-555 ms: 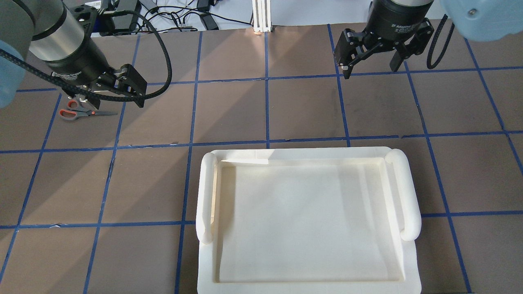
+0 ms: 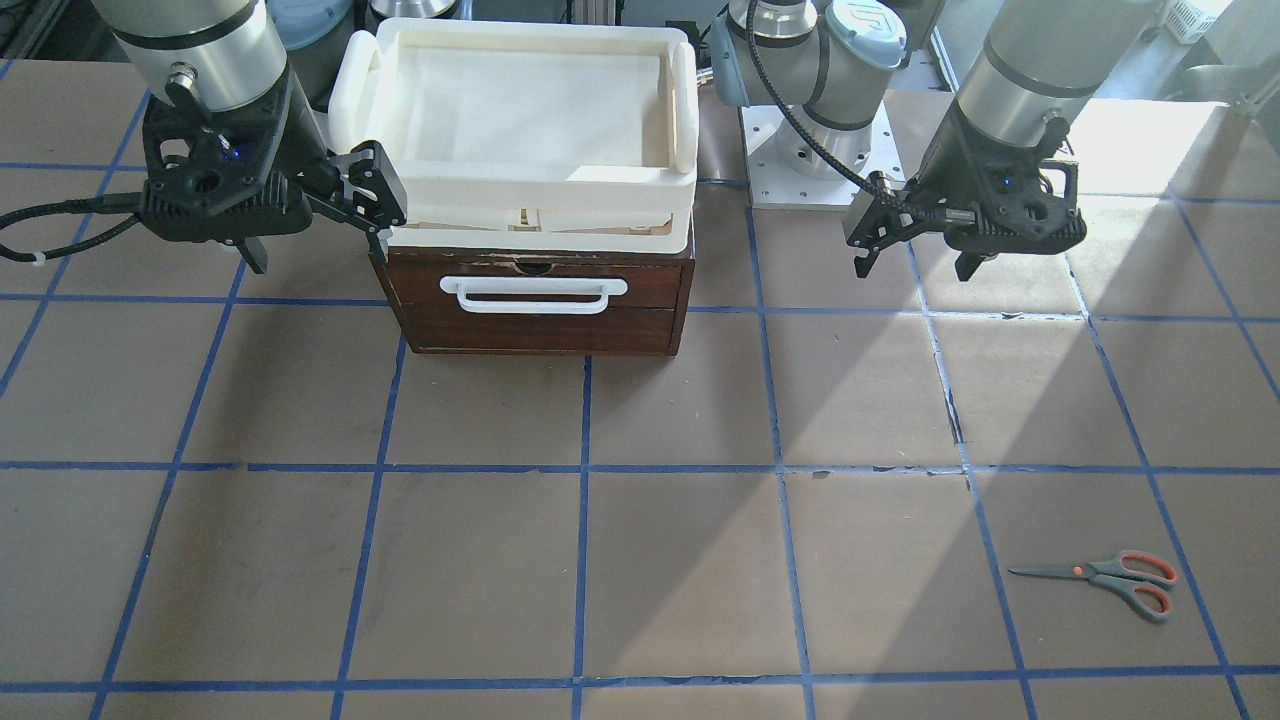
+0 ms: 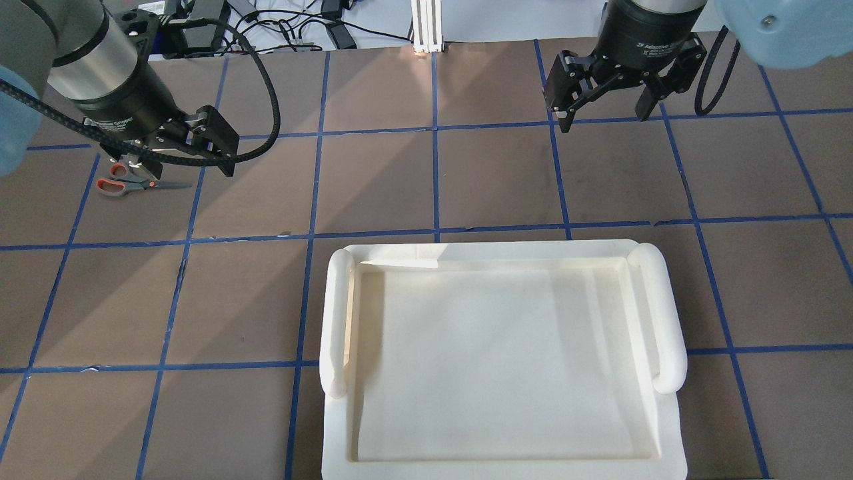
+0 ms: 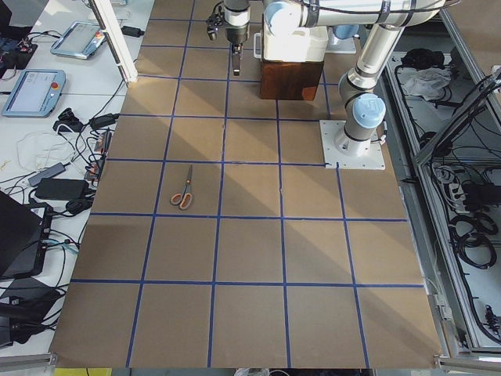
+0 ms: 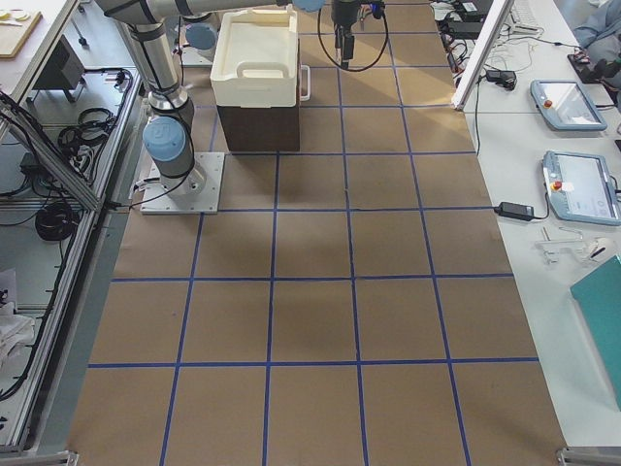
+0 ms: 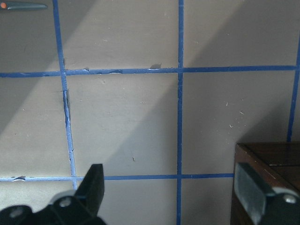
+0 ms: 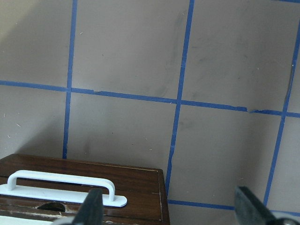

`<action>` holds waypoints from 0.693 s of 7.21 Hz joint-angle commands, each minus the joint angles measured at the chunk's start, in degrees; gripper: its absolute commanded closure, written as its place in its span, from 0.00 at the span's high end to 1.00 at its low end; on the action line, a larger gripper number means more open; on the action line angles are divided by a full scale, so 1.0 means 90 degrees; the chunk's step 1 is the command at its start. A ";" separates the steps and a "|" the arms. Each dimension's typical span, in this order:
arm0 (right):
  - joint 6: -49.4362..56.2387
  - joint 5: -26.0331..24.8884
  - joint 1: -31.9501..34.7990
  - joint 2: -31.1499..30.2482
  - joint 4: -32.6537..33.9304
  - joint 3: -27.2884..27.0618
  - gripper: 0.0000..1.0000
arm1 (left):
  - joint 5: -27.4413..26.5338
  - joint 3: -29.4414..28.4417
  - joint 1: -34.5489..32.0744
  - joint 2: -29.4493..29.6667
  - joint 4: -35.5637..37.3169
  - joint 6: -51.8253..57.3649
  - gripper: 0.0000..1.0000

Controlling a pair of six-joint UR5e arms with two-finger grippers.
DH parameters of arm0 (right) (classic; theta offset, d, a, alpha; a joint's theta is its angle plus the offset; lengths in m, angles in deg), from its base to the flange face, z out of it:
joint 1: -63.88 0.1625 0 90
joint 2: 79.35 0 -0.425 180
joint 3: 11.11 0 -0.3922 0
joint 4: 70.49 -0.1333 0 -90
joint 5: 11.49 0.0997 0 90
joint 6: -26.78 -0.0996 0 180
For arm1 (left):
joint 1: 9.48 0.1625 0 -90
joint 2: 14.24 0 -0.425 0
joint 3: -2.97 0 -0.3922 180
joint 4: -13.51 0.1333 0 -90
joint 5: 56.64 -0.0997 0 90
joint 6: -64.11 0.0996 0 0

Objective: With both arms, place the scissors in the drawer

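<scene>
The scissors point(image 2: 1100, 578) lie flat on the table, also seen in the overhead view point(image 3: 126, 185) and the exterior left view point(image 4: 184, 192). My left gripper point(image 3: 180, 165) hangs open and empty above the table, beside the scissors on the robot's side point(image 2: 910, 265); its wrist view point(image 6: 173, 187) shows a blade tip point(image 6: 23, 5) at the top left. The dark brown drawer point(image 2: 535, 320) is shut, with its white bar handle point(image 2: 535, 293) facing away from the robot. My right gripper point(image 3: 603, 119) is open and empty beside the drawer's corner point(image 2: 315, 240); its wrist view point(image 7: 168, 206) shows the handle point(image 7: 61, 180).
A white plastic tray point(image 2: 680, 110) sits on top of the drawer unit and fills the lower overhead view point(image 3: 336, 320). Blue tape lines grid the brown table. The left arm's base plate point(image 2: 800, 160) stands beside the drawer unit. Cables and devices lie past the table's far edge.
Both arms have shifted only slightly. Both grippers are still open, and the scissors have not moved.
</scene>
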 commanded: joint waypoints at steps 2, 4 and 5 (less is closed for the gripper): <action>0.0030 -0.0137 0.0161 0.0133 -0.0499 -0.0055 1.00 | 0.0001 0.0000 0.0117 0.0129 0.0081 0.0274 1.00; 0.0648 -0.0031 0.0357 0.0241 -0.0224 -0.0192 1.00 | 0.0020 -0.0029 0.1010 0.0295 0.0168 0.2191 1.00; 0.1795 0.0153 0.0406 0.0309 -0.0201 -0.0192 1.00 | 0.0021 -0.0029 0.1557 0.0412 0.0295 0.3544 1.00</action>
